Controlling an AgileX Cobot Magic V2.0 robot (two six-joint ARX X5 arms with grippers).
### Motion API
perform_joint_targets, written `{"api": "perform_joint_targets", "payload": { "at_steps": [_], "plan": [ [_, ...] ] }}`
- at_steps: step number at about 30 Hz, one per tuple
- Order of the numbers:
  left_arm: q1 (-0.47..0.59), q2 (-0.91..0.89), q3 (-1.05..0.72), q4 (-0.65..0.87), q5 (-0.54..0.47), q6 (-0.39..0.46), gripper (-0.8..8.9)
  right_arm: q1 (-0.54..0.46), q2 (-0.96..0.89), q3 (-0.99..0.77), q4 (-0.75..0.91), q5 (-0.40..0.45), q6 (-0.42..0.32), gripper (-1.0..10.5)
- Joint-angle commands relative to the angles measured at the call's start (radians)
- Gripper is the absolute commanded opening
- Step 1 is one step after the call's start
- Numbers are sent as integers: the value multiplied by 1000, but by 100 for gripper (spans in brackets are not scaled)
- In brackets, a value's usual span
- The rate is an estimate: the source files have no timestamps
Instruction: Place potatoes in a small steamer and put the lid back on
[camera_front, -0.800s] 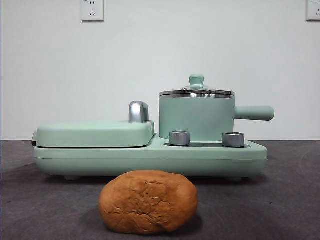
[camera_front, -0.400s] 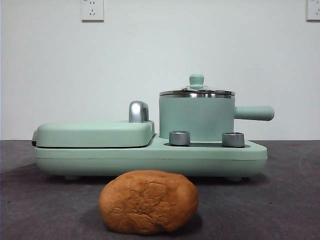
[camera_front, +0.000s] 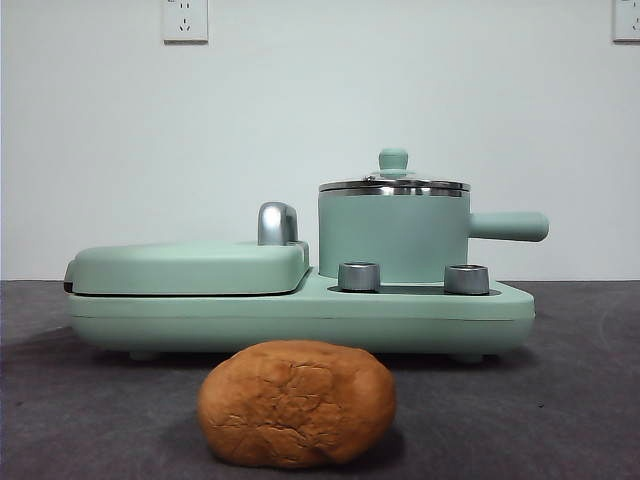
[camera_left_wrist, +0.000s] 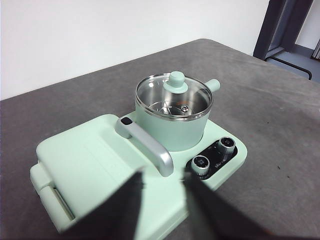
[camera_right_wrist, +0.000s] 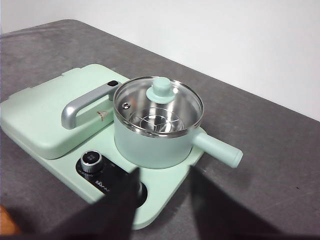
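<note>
The potato (camera_front: 296, 403), an orange-brown cracked lump, lies on the dark table in front of the appliance. A sliver of the potato (camera_right_wrist: 6, 222) also shows in the right wrist view. The mint-green steamer (camera_front: 393, 235) stands on the right half of the appliance base, its stubby handle pointing right. The glass lid (camera_front: 393, 183) sits on its rim. My left gripper (camera_left_wrist: 163, 176) hovers partly open, high up and back from the base, short of the steamer (camera_left_wrist: 172, 131) and lid (camera_left_wrist: 176, 84). My right gripper (camera_right_wrist: 165, 175) also hangs partly open, high up and well short of the steamer (camera_right_wrist: 150, 145) and lid (camera_right_wrist: 161, 90). Neither arm shows in the front view.
A flat mint-green griddle (camera_front: 190, 268) with a chrome handle (camera_front: 277, 222) fills the left half of the base. Two steel knobs (camera_front: 359, 276) stand on the base in front of the steamer. A white wall rises behind. A dark door frame (camera_left_wrist: 285, 30) stands past the table's far corner.
</note>
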Motion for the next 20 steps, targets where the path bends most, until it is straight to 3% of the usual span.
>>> {"api": "perform_joint_targets", "payload": {
  "at_steps": [1,6,10,20],
  "plan": [
    [-11,5,24,15,5,-21,254,3,2,18,7,4,-10,239],
    [-28,9,24,35,5,-28,254,3,2,18,7,4,-11,239],
    [-48,35,24,93,5,-100,253,3,2,18,7,4,-10,239],
    [-165,240,24,455,-25,-235,250,3,3,18,7,4,-3,238]
  ]
}}
